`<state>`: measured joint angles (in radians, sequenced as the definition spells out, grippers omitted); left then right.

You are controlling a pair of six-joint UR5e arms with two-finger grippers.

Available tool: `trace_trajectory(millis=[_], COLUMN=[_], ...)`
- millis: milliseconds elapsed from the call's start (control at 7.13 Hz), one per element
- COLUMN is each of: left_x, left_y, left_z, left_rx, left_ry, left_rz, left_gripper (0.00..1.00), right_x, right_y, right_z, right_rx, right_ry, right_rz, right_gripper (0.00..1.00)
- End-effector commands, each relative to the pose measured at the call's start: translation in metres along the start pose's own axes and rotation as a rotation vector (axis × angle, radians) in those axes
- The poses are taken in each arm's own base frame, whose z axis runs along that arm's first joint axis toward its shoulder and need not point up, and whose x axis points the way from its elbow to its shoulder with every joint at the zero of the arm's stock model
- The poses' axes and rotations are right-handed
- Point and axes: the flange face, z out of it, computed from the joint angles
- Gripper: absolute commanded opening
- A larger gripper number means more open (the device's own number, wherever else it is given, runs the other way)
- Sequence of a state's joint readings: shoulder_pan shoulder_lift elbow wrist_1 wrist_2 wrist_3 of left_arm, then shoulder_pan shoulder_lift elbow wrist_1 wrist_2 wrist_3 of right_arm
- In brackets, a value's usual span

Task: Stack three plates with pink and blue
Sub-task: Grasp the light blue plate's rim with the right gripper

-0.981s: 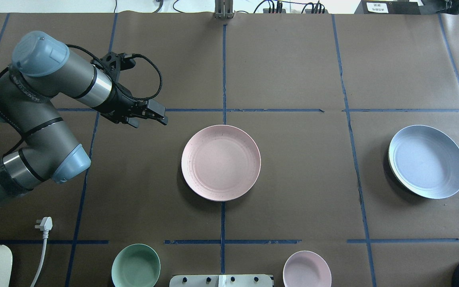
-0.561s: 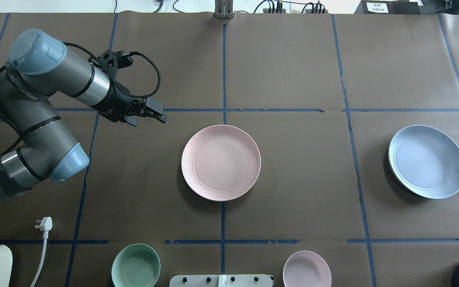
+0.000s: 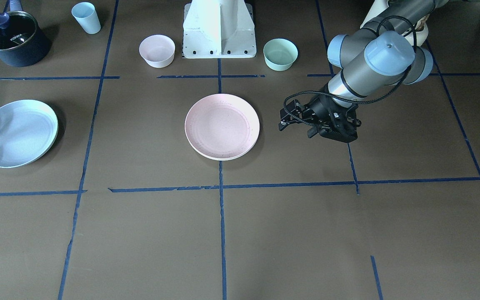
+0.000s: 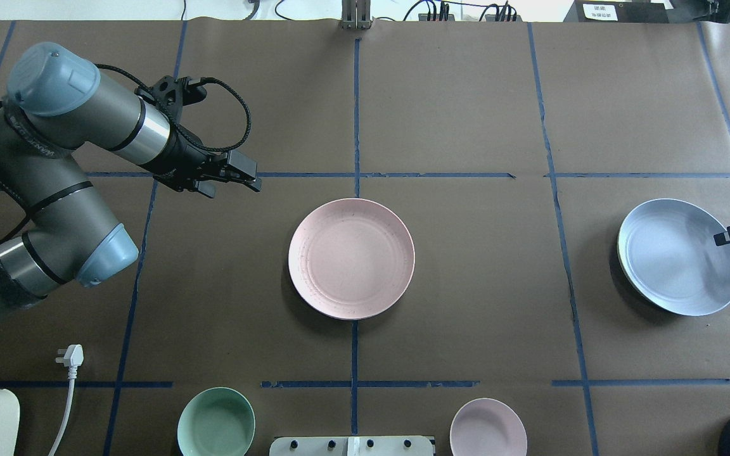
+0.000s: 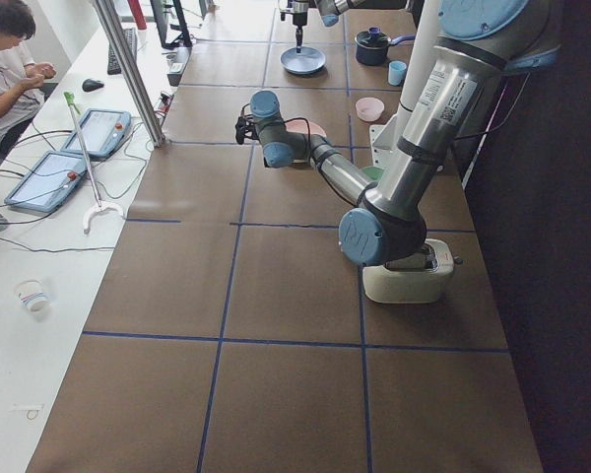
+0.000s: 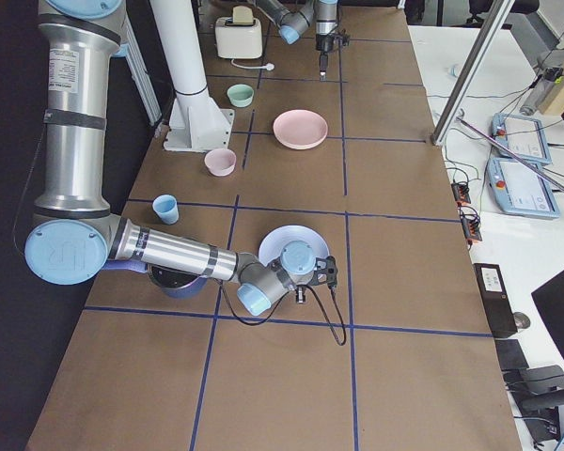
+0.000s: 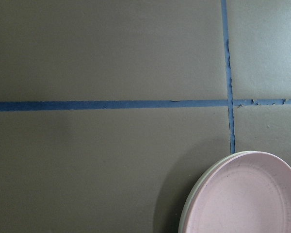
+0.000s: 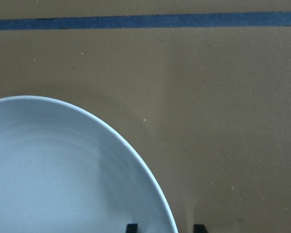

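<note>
My right hand (image 4: pixel 723 237) is open and holds nothing, with the edge of the blue plate (image 4: pixel 675 259) just between its two fingers (image 8: pixel 131 227) on the desk (image 4: pixel 466 114).

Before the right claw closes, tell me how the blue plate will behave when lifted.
The blue plate looks rigid, so it probably won't flex. Pinched at one rim edge by the right claw, it may sag or swing. Its matte finish likely grips fairly well.
</note>
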<state>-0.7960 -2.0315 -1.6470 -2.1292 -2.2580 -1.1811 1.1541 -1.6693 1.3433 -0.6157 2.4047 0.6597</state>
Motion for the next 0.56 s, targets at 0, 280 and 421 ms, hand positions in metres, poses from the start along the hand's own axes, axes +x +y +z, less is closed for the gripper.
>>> trace_trajectory(millis=[0, 280, 421], left_x=[0.001, 0.005, 0.006], left_y=[0.001, 0.002, 0.002], left_z=[-0.001, -0.005, -0.008], left_rx=[0.001, 0.006, 0.010], left_ry=[0.002, 0.010, 0.013], left_rz=[0.002, 0.008, 0.011], left_gripper=[1.00, 1.00, 1.00], right_x=[-0.015, -0.135, -0.204], right_y=[-0.002, -0.008, -0.021], right_z=[-0.001, -0.020, -0.032], right_rx=[-0.007, -0.005, 0.009], right_ry=[-0.027, -0.152, -0.221], right_rz=[-0.013, -0.051, -0.032], right_gripper=[0.00, 0.00, 0.00])
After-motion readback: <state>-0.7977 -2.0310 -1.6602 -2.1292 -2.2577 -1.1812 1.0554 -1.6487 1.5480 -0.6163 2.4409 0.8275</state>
